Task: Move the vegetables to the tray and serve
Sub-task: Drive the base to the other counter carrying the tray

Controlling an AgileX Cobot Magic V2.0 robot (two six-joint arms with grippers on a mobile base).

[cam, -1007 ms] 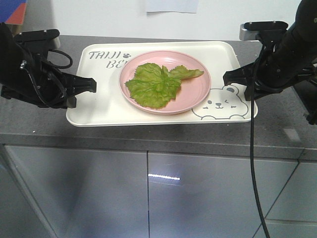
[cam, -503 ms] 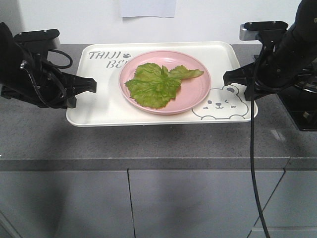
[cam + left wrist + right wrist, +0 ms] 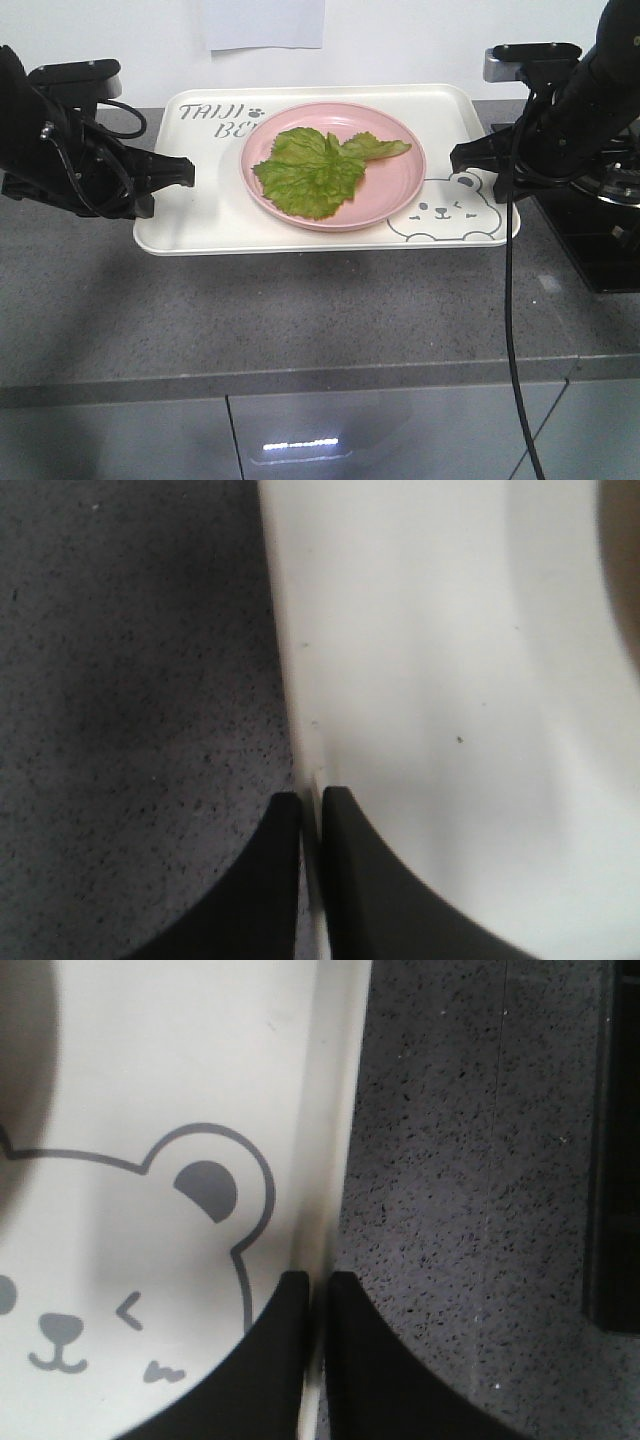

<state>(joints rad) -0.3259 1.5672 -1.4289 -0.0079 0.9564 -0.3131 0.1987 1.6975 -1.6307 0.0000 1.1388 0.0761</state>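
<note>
A crinkled green lettuce leaf, the vegetables (image 3: 318, 170), lies flat on a round pink plate (image 3: 403, 190). The plate rests on the cream tray (image 3: 200, 222) with grey lettering and a bear face. My left gripper (image 3: 188, 172) is shut on the tray's left rim, and the left wrist view shows its fingertips (image 3: 311, 798) pinching that rim (image 3: 300, 730). At the opposite side my right gripper (image 3: 456, 157) is shut on the right rim beside the bear drawing. The right wrist view shows its tips (image 3: 318, 1280) clamped on the tray's edge (image 3: 335, 1110).
A grey speckled countertop (image 3: 300, 310) runs under the tray, with grey cabinet fronts (image 3: 400, 440) below its front edge. A black appliance (image 3: 600, 240) sits on the counter at the right. A black cable (image 3: 508, 300) hangs from the right arm. White paper (image 3: 265, 22) hangs on the wall.
Tray, plate, leaf and both grippers keep their places in view. The background has shifted: the counter's front edge sank lower, the wall paper slid left, and the black appliance came into view.
</note>
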